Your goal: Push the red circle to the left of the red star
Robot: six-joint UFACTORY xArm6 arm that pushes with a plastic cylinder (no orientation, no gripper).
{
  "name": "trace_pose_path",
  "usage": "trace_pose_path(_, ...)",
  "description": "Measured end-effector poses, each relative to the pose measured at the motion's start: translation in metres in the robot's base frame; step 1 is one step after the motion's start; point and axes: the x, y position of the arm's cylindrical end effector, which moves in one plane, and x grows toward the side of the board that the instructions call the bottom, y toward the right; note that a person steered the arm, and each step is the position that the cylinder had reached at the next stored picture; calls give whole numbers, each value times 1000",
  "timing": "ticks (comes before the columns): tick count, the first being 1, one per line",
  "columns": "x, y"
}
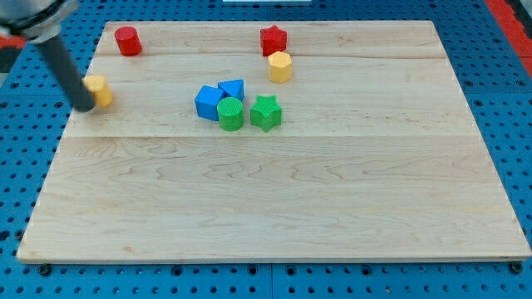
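The red circle stands near the board's top left corner. The red star stands near the top edge, right of the middle, far to the right of the circle. My tip is at the board's left edge, below and left of the red circle. It touches or nearly touches a yellow block on that block's left side.
A yellow hexagon sits just below the red star. Two blue blocks, a green circle and a green star cluster in the middle. The wooden board lies on a blue pegboard.
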Motion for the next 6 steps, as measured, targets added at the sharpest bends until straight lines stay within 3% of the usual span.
trace_pose_path(1,-64,20)
trace_pose_path(2,-54,24)
trace_pose_path(4,-110,-24)
trace_pose_path(5,-133,-18)
trace_pose_path(6,-135,55)
